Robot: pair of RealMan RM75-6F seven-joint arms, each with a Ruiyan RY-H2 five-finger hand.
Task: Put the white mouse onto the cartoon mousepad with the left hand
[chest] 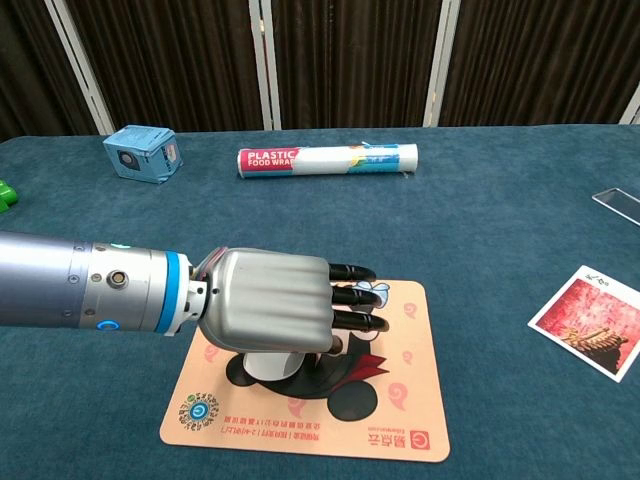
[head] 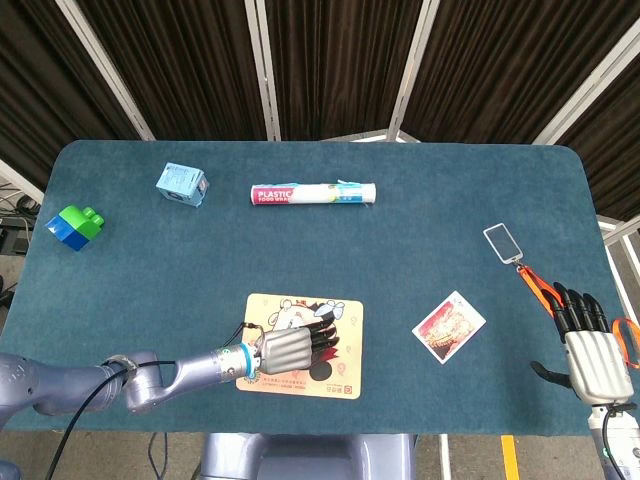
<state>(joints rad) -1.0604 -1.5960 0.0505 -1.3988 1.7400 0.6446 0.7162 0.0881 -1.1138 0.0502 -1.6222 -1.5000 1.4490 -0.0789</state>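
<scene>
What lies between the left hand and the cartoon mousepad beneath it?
The white mouse, visible under the left hand in the chest view, low over the cartoon mousepad.
</scene>
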